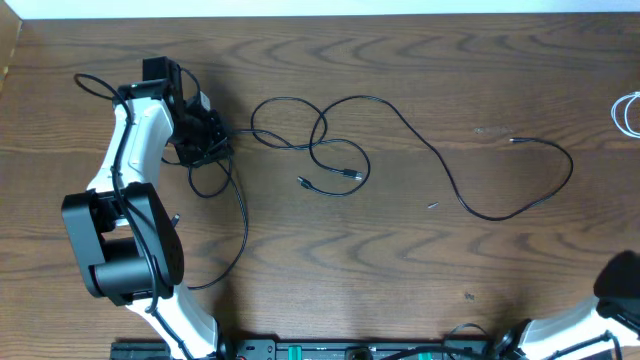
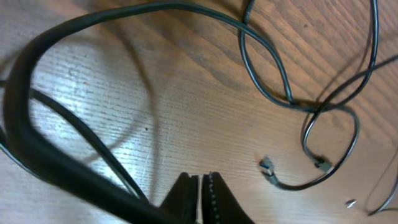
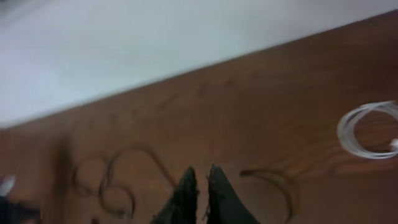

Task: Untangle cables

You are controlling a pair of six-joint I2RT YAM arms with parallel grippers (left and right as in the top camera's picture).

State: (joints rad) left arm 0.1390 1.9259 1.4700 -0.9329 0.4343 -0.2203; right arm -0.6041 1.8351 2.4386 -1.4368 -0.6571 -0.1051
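The left end effector (image 1: 205, 135) is hovering clenched and empty, fingertips pressed together just above the worktop (image 1: 400, 270). The black cables (image 1: 320, 140) are lying near it on its right, their crossed loops closest and their long axis trailing sideways toward the right arm's side. The right end effector (image 3: 199, 186) is likewise pinched closed on nothing, with the white cable (image 3: 367, 129) lying ahead and to its right. Judging by this, the left arm is sitting nearer the loops.
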